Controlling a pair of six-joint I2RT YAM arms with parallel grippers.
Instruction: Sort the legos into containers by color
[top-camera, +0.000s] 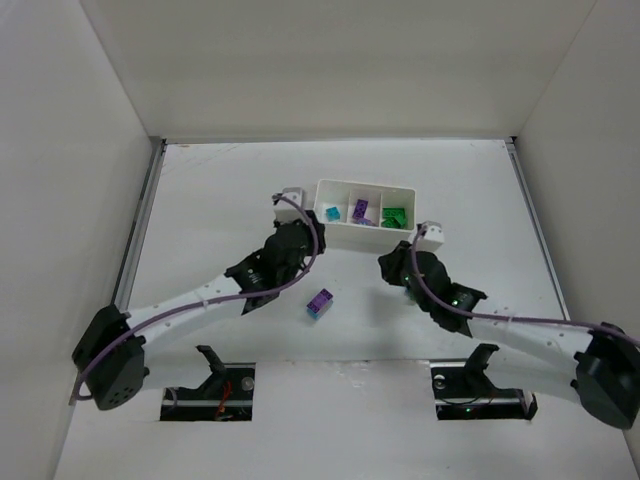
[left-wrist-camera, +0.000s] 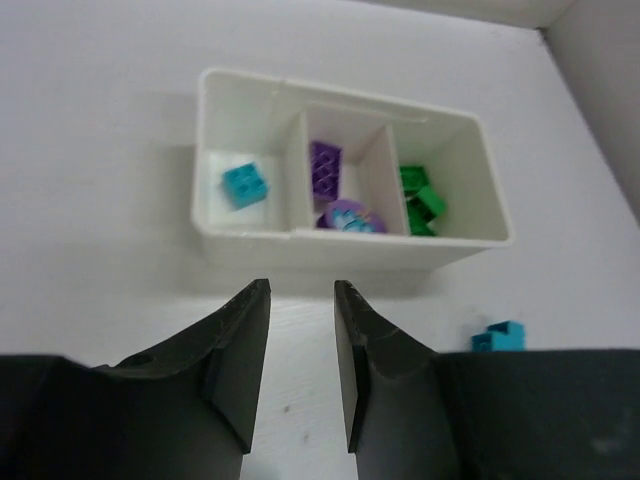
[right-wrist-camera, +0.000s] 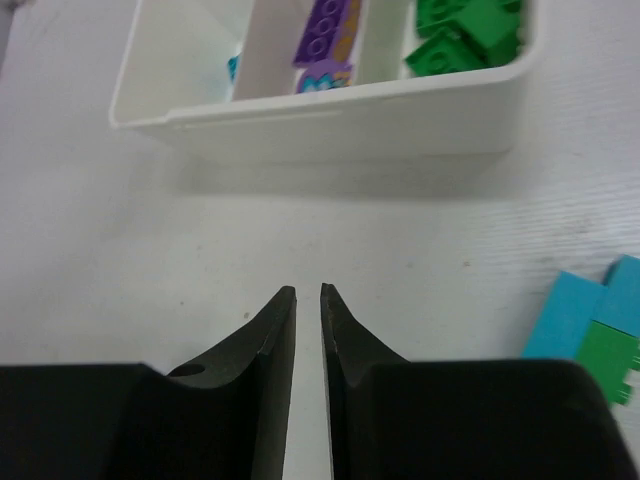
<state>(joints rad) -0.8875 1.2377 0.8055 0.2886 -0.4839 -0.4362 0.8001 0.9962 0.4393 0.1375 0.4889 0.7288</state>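
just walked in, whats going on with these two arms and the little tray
Two robot arms are sorting lego bricks by colour into a white tray. Its compartments hold a teal brick, purple bricks and green bricks. The left end effector and right end effector are both empty, just short of the tray. A purple-and-teal stack lies loose between the arms, and a teal-and-green stack beside the right end effector.

Diffuse overhead light, all three views bright and evenly exposed.
The white table (top-camera: 220, 190) is washing out a little, without hard glare; a soft shadow is lying along the near side of the tray (left-wrist-camera: 350, 250). In the right wrist view the dark fingers (right-wrist-camera: 270, 340) are blurring close to the lens, and the teal-green brick (right-wrist-camera: 575, 315) at the right edge is going soft.
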